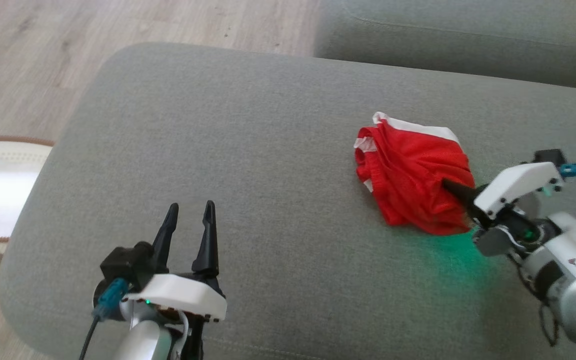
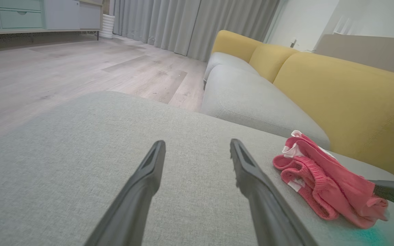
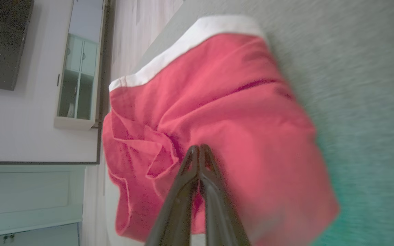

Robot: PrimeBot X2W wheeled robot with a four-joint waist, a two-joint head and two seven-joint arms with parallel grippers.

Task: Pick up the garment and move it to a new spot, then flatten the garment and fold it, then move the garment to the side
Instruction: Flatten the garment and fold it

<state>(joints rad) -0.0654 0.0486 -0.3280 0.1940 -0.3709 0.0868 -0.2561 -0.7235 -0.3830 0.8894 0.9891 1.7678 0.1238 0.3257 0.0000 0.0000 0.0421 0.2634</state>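
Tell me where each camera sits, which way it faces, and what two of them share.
Head view: up high, looking down on the cushion; left gripper open lower left, right gripper at the garment.
Left wrist view: low over the cushion, facing the yellow sofa back; own fingers spread.
Right wrist view: rolled sideways, close on the garment; own fingers pinched shut on it.
Shared: all three show the garment.

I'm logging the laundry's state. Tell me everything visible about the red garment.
The red garment looks like mesh shorts with a white band and white side trim. It lies in a compact, wrinkled bundle on the grey sofa cushion, toward the robot's right. The right gripper is shut, pinching its fabric.
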